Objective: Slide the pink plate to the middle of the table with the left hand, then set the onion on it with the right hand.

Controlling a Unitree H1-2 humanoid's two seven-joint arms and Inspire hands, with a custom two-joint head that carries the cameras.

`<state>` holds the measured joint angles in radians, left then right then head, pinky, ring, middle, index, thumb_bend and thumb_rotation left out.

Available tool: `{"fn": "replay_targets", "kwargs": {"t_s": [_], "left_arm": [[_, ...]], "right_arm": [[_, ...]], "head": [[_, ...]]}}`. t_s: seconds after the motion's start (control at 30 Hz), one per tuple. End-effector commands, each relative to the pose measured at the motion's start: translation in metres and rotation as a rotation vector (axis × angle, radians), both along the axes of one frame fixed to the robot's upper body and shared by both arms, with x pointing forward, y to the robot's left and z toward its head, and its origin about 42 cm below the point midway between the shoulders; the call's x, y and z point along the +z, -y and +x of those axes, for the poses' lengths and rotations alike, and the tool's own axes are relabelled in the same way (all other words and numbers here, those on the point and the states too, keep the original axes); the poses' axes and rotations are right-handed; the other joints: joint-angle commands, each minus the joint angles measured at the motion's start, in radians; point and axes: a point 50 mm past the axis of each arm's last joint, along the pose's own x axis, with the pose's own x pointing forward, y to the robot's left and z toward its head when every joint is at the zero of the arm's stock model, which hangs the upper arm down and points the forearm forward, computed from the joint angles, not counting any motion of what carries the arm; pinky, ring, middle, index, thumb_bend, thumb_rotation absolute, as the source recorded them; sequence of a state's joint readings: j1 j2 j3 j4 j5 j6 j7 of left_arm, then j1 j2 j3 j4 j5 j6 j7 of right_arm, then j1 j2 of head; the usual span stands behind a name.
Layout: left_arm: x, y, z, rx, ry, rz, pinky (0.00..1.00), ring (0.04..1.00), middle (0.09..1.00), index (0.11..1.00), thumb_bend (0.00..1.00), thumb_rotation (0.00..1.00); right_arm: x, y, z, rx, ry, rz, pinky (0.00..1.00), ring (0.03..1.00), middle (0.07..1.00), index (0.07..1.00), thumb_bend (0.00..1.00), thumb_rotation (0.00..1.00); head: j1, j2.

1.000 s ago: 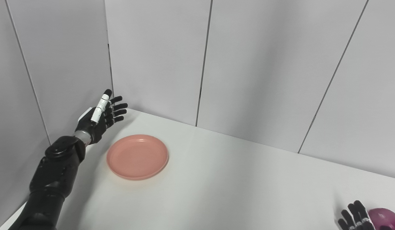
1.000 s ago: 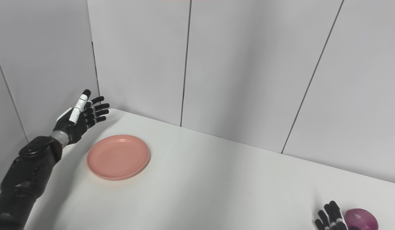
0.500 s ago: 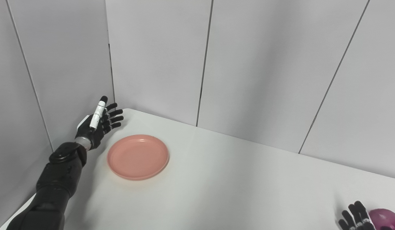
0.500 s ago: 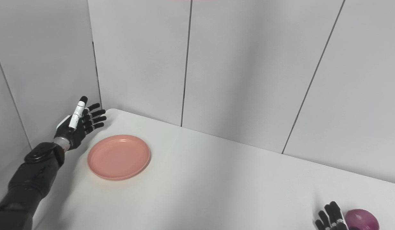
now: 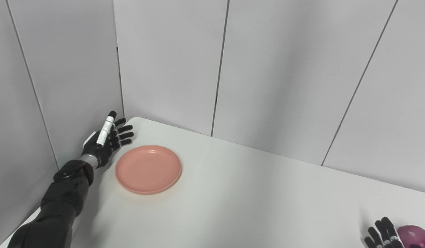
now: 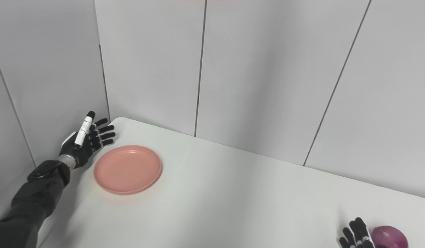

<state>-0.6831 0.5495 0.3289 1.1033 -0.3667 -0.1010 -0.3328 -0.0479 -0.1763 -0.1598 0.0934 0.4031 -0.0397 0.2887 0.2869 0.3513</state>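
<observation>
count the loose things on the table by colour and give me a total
pink: 1, the pink plate
purple: 1, the onion
total: 2, both resting on the white table

- We see a pink plate (image 5: pixel 148 169), just right of the left hand (image 5: pixel 105 144), that looks like smooth matt plastic.
- The left hand itself looks like black hard plastic with a slight sheen, one finger partly white, and a metal-looking band at the wrist.
- The table (image 5: pixel 253 206) under both hands is white, smooth and softly reflective.
- The onion (image 6: pixel 388 237), right beside the right hand (image 6: pixel 355 237), has a glossy purple skin.
- The wall panels (image 5: pixel 281 69) behind look matt grey.
</observation>
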Motion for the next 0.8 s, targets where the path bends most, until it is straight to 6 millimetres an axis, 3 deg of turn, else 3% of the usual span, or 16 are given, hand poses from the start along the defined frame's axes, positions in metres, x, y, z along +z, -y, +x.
{"fn": "replay_targets", "kwargs": {"t_s": [0.0,0.33,0.77], "left_arm": [[0.029,0.002,0.015,-0.026,0.094,0.059,0.73,0.728,0.768,0.837,0.94,0.84],[0.012,0.014,0.009,-0.050,0.064,0.041,0.75,0.738,0.755,0.831,0.85,0.87],[-0.008,0.029,-0.007,-0.115,0.054,0.019,0.75,0.744,0.763,0.835,0.88,0.85]], "right_arm": [[-0.074,-0.010,-0.057,-0.035,-0.282,0.075,1.00,1.000,1.000,1.000,0.66,1.00],[-0.073,-0.010,-0.058,-0.035,-0.277,0.077,1.00,1.000,1.000,1.000,0.67,1.00],[-0.072,-0.011,-0.058,-0.039,-0.280,0.077,1.00,1.000,1.000,1.000,0.66,1.00]], "head": [[-0.002,0.002],[-0.003,0.008],[-0.006,0.016]]}}
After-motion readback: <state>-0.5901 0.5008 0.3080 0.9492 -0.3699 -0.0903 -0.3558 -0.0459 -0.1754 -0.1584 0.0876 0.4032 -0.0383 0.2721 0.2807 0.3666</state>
